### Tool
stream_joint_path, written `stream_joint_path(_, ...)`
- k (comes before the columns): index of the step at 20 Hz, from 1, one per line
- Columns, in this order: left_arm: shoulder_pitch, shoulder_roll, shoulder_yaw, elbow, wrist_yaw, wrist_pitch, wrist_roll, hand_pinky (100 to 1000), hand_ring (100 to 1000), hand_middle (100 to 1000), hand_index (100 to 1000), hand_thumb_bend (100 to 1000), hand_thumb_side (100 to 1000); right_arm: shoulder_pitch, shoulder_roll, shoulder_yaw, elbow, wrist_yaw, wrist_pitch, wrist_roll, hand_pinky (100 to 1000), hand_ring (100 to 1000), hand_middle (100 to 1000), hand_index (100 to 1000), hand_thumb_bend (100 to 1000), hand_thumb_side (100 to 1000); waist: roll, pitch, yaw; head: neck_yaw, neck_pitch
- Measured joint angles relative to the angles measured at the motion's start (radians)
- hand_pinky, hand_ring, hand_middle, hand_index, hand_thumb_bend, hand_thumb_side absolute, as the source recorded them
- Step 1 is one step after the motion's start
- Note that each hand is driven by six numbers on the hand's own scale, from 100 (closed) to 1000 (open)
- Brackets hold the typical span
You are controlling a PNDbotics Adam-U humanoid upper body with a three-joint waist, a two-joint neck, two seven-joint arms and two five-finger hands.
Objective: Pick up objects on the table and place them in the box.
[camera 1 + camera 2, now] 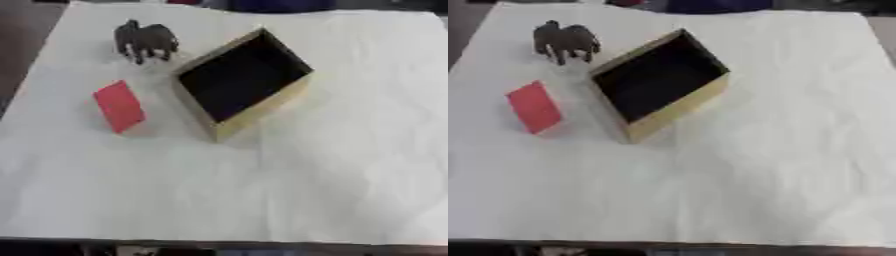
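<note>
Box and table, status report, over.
Both hands out of view. Box open, nothing visible inside. Red block and dark animal figure on table, left of it. Nothing in the way.

box [262, 109] mid-table [332, 190]; animal figure [145, 41] behind-left of it; flat block [119, 106] left.

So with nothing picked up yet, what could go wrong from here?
The animal figure stands upright on thin legs, so a grasp from the side might tip it over. The red block lies close to the box wall, so fingers reaching in from that side may bump the box and shift it. The box sits askew on a wrinkled white cloth, so it could slide if nudged. No robot hand is in view.
</note>
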Motion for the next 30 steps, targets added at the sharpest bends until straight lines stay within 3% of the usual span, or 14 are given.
stream_joint_path(11,0.006,0.000,-0.001,0.000,0.007,0.027,-0.027,456,626,602,751,389,1000,0.000,0.010,0.000,0.000,0.000,0.007,0.003,906,855,749,915,100,1000,-0.004,-0.014,0.004,-0.006,0.004)
stream_joint_path(21,0.001,0.000,-0.007,0.000,0.008,0.041,-0.041,455,627,603,750,389,1000,0.000,0.028,0.005,0.000,-0.016,0.008,0.009,909,851,746,918,100,1000,-0.005,-0.015,0.015,-0.014,-0.072)
stream_joint_path(27,-0.008,0.000,-0.009,0.000,0.007,0.050,-0.049,449,628,609,756,393,1000,-0.001,0.034,0.006,0.000,-0.020,0.008,0.013,911,851,744,920,100,1000,0.000,-0.006,0.019,-0.018,-0.085)
stream_joint_path(30,-0.034,0.020,-0.020,0.000,0.001,0.099,-0.086,448,635,620,767,419,1000,-0.006,0.035,0.007,0.000,-0.023,0.009,0.016,911,851,744,920,100,1000,0.003,-0.005,0.019,-0.018,-0.084)
